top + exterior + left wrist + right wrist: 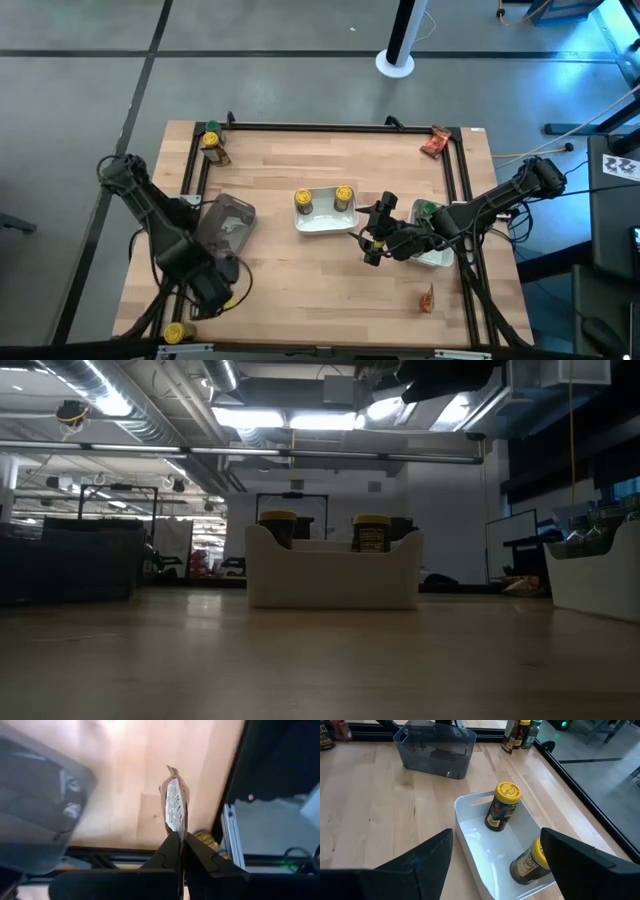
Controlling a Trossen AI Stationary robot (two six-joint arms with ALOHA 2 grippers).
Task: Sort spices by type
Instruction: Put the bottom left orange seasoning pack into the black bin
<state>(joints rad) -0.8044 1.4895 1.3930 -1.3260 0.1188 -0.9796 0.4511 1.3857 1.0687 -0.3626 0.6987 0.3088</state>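
The left hand (179, 851) pinches a thin, crinkly packet (175, 802) by its top edge — light, floppy, likely to bend. The right hand (497, 865) hangs wide over the white tray (470, 832).

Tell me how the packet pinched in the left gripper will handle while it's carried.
The packet is thin and hangs edge-on below the shut left gripper, and it looks light. Its lower end curls slightly, so it may flex or sway in a fast move. Only its upper edge is pinched, so it could slip; I'd move gently.
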